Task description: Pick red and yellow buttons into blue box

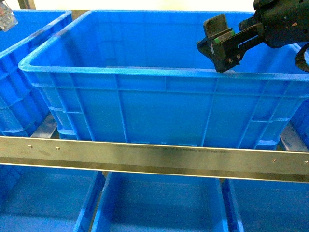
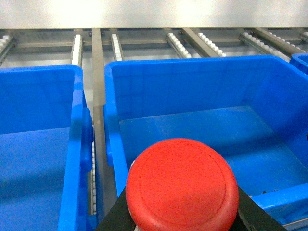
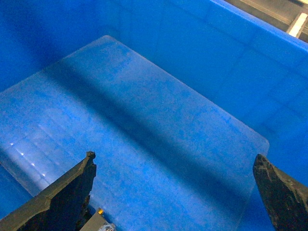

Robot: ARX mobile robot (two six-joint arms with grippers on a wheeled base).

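- Red button (image 2: 182, 185) is being shown right at the lens in the left wrist view, cap facing the camera; it is being pinched by the left gripper (image 2: 180, 219), dark finger edges just showing either side of the cap
- Button's long axis is judged to be running roughly along the camera's line of sight; body and base are hidden behind the cap
- A blue bin (image 2: 202, 115) is being seen ahead of and below the held button, another bin to its left, roller rails beyond; whether this bin is the target crate cannot be told from this view
- Left gripper is not being seen in the head view, so its offset from the blue box (image 1: 145, 72) cannot be fixed there
- Right gripper (image 3: 175, 192) is being held spread wide and empty, fingers (image 3: 67, 192) well apart, over the bare floor of the box
- Head view is showing the right gripper (image 1: 219, 41) above the far right of the box rim, so the right arm is the nearer one to the box
- Yellow button is not being seen in any view; a yellowish speck at the bottom edge of the right wrist view is too small to tell
- Judged: the coming move is turning on getting the held red button over the box opening before release
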